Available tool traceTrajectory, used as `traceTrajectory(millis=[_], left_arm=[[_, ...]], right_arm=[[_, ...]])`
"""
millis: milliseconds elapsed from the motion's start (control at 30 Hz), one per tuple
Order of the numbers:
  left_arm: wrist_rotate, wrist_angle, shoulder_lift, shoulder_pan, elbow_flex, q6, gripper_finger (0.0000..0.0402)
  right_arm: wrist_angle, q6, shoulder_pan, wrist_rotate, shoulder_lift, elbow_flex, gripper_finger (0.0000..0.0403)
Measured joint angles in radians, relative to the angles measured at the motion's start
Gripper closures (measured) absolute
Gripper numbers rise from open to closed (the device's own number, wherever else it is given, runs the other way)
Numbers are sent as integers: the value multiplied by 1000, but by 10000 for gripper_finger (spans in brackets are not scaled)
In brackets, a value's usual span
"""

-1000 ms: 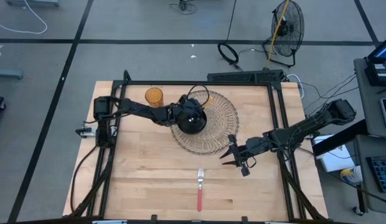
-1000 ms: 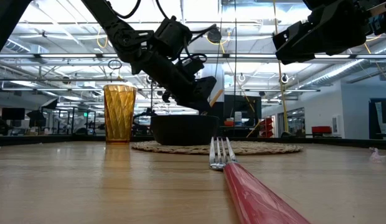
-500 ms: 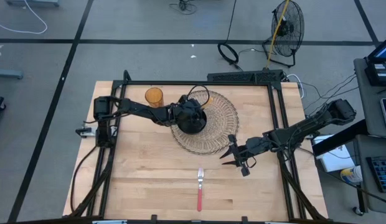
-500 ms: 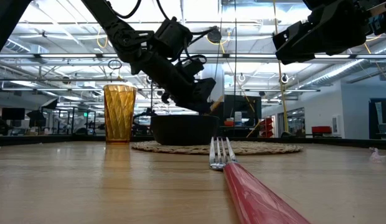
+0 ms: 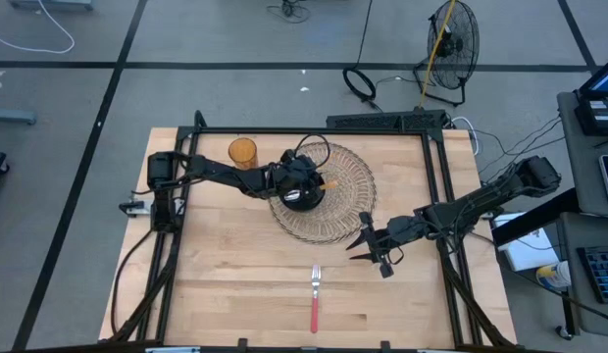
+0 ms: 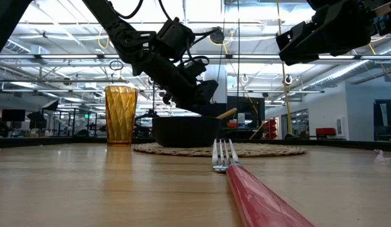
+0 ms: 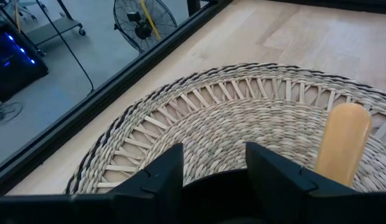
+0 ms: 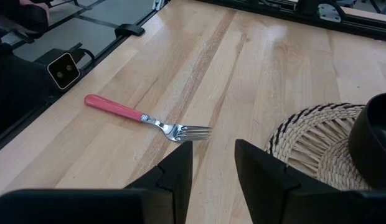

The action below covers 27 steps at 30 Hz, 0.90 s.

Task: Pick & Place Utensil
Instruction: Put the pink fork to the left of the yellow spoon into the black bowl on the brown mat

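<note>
Nearest the table's front edge lies a fork (image 5: pixel 315 297) with a red handle and metal tines, flat on the bare wood, tines toward the mat. It looks light and stiff; the smooth handle may be a little slippery, so I would pinch it across the middle of the handle, where it is thickest.

Just beyond it and to one side, my right gripper (image 5: pixel 368 247) hovers above the table, fingers (image 8: pixel 174 172) partly apart and holding nothing, the fork well apart from them.

Farther back, a round woven mat (image 5: pixel 345 196) carries a black bowl (image 5: pixel 304 195). A wooden-handled utensil (image 5: pixel 330 183) rests in the bowl, its pale rounded handle leaning out over the rim. It seems light, rigid and not fragile. My left gripper (image 5: pixel 296 173) sits directly over the bowl with its fingers (image 7: pixel 157 175) partly apart and nothing between them.

Left of the bowl, an amber tumbler (image 5: pixel 243 152) stands upright near the table's far edge.

The wooden table (image 5: pixel 235 275) is pale, smooth and framed by black rails. Beyond it is a grey floor with cables and a standing fan (image 5: pixel 452 44).
</note>
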Motion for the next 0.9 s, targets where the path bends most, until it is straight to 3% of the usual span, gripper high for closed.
traceTrajectory(millis=[433, 600, 900], left_arm=[[26, -4, -57, -47, -1, 98, 220], [26, -107, -173, -100, -1, 185, 220], [14, -433, -447, -246, 0, 255, 220]], right_arm=[[-1, 0, 0, 0, 0, 0, 287], [0, 0, 0, 0, 0, 0, 287], [-1, -2, -1, 1, 0, 0, 287]])
